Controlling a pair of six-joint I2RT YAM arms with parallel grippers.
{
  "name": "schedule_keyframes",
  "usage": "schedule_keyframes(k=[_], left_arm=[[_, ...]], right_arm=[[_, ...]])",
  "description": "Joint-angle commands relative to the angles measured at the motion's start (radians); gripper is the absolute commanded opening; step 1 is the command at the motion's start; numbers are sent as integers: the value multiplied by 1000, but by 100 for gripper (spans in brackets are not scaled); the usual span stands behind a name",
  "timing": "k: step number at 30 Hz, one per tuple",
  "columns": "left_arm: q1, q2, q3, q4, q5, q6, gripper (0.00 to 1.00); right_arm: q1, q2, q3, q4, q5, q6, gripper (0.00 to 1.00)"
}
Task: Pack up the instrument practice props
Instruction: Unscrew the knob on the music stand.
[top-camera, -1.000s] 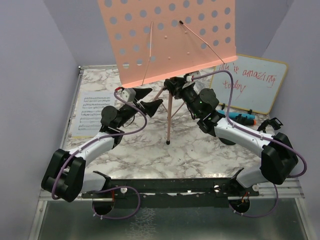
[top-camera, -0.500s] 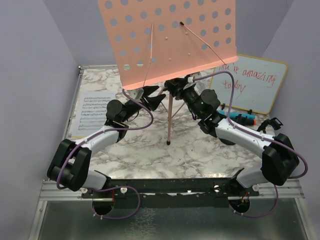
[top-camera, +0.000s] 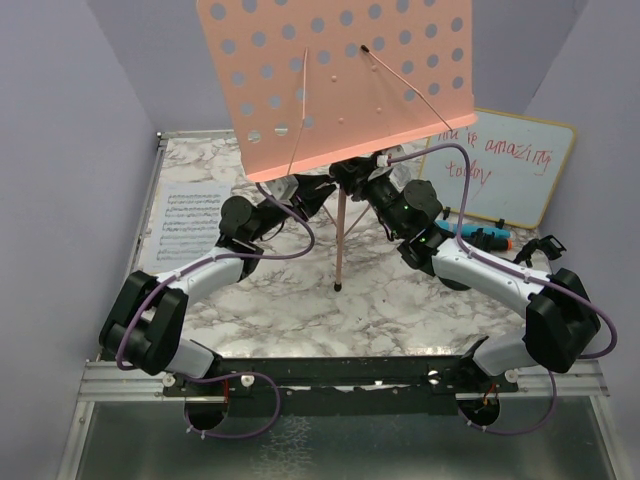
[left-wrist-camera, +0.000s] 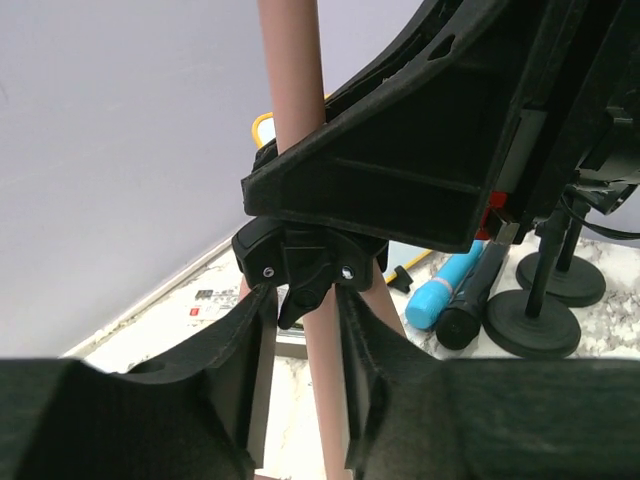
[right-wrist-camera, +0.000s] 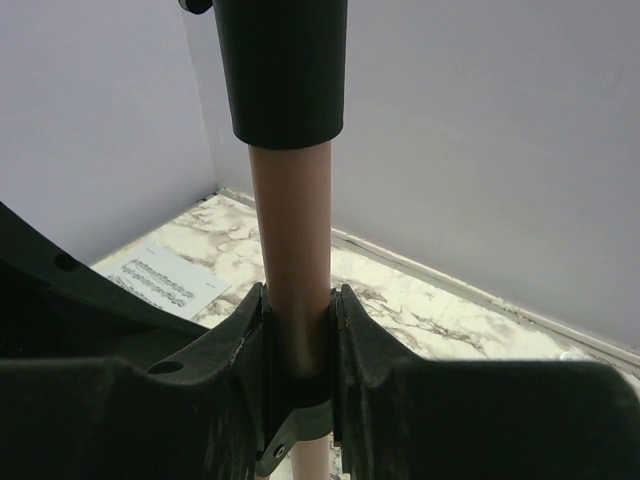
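The pink perforated music rack (top-camera: 340, 80) stands tilted over the table's back on its pink pole (top-camera: 340, 235). My right gripper (top-camera: 352, 172) (right-wrist-camera: 298, 320) is shut on that pole (right-wrist-camera: 292, 220), just under a black sleeve. My left gripper (top-camera: 316, 192) (left-wrist-camera: 303, 345) straddles a pink tube (left-wrist-camera: 330, 400) below the black leg hub (left-wrist-camera: 300, 262). The tube rests against the right finger (left-wrist-camera: 365, 345) and a gap remains on the left side. A sheet-music page (top-camera: 185, 225) lies at the left. The blue microphone (left-wrist-camera: 445, 293), the black microphone (left-wrist-camera: 470, 312) and two round-based mic poles (left-wrist-camera: 528, 325) lie at the right.
A wood-framed whiteboard (top-camera: 500, 165) with red writing leans against the back right wall. Purple walls close in the marble table (top-camera: 300, 300) on the left, back and right. A black rail (top-camera: 330, 370) with both arm bases runs along the near edge.
My left gripper has moved right, in under the rack, and its jaws have narrowed around the pink tube. The right gripper has kept its hold on the pole.
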Motion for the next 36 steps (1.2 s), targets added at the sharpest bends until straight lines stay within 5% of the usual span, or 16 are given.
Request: schedule_keyframes(k=[1, 11, 18, 31, 36], left_arm=[[-10, 15, 28, 34, 22, 13, 31], [-10, 33, 52, 44, -106, -357, 0], [-10, 15, 0, 41, -252, -774, 0], [-7, -112, -45, -230, -350, -1504, 0], [-8, -164, -4, -346, -368, -1621, 0]], right_arm=[[-5, -1, -23, -45, -19, -9, 0], [-5, 23, -32, -40, -2, -6, 0], [-5, 28, -45, -28, 9, 9, 0], [-5, 35, -46, -46, 71, 44, 0], [-5, 38, -18, -113, 127, 108, 0]])
